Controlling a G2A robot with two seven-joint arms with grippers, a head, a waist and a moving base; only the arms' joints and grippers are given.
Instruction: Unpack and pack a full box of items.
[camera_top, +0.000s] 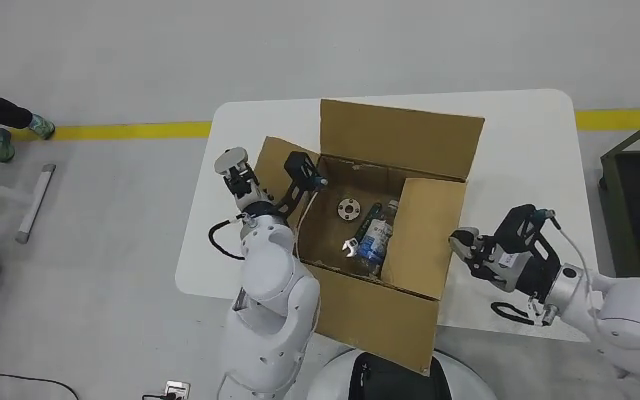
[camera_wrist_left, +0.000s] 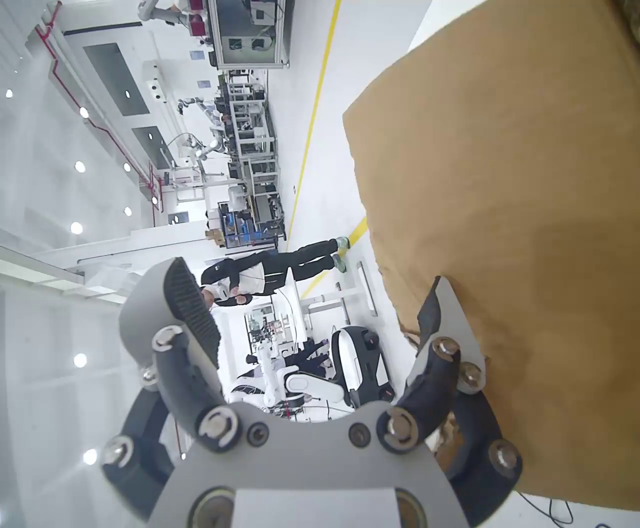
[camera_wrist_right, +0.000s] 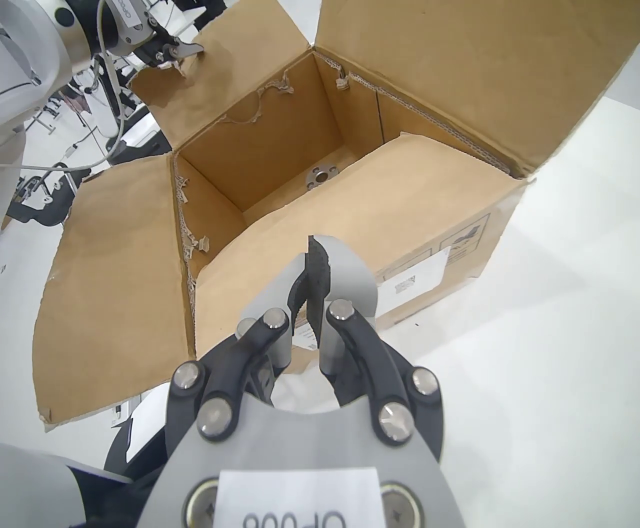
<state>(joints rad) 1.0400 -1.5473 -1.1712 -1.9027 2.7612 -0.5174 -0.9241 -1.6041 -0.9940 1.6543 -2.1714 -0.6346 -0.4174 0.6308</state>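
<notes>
On a white table (camera_top: 520, 130), with a yellow floor line (camera_top: 130, 130) running behind it, a cardboard box (camera_top: 400, 135) stands open with three flaps folded outward and the right one folded in over the opening. Down on its floor lie a round metal flange (camera_top: 348, 208) with a central hole and, just beside it, a clear plastic bottle (camera_top: 378, 232) on its side. A small open-end wrench (camera_top: 350, 246) lies close to the bottle on the robot's side.

At the left flap (camera_top: 272, 150), the left gripper (camera_top: 268, 166) hangs with its fingers (camera_wrist_left: 190, 310) spread wide apart. One finger lies against the flap's cardboard (the right wrist view shows that flap's torn edge at the fingertip), and the other is out in free air.

Across the box, the right gripper (camera_top: 458, 241) sits low over the table just beside the right flap (camera_top: 430, 230). Its two pads (camera_wrist_right: 320, 270) are pressed together with nothing seen between them, pointing toward the box's open mouth.
</notes>
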